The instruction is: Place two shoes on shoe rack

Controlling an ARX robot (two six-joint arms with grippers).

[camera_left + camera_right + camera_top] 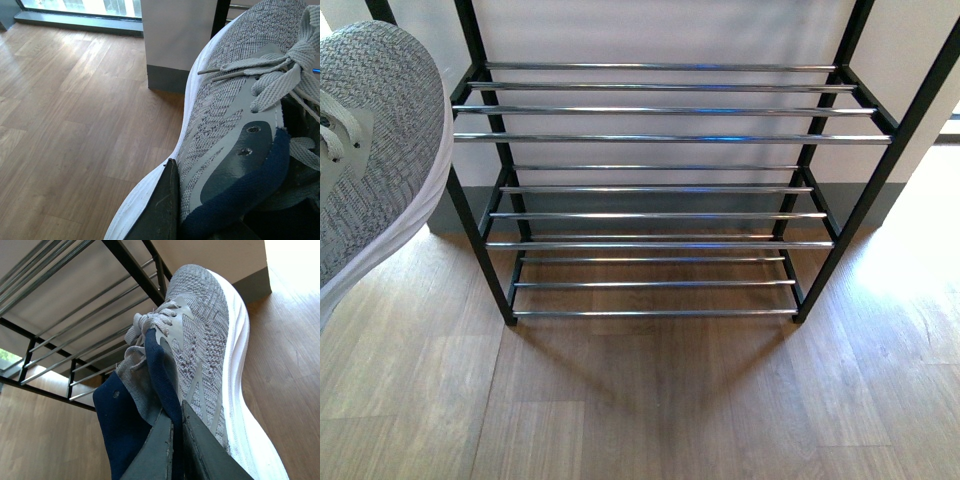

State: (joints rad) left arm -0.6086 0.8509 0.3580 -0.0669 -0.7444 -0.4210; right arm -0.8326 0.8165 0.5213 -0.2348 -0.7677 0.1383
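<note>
1 sneaker (207,340) in each end effector (176,411)

The front view looks down from close by at the rack (660,138) and floor (650,400). The left wrist view hugs the left sneaker (225,125), also at the front view's left edge. The right wrist view hugs the right sneaker (205,350), facing the rack.

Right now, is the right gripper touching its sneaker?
Touching. The right wrist view shows the right gripper pinching the navy collar of the sneaker.
</note>
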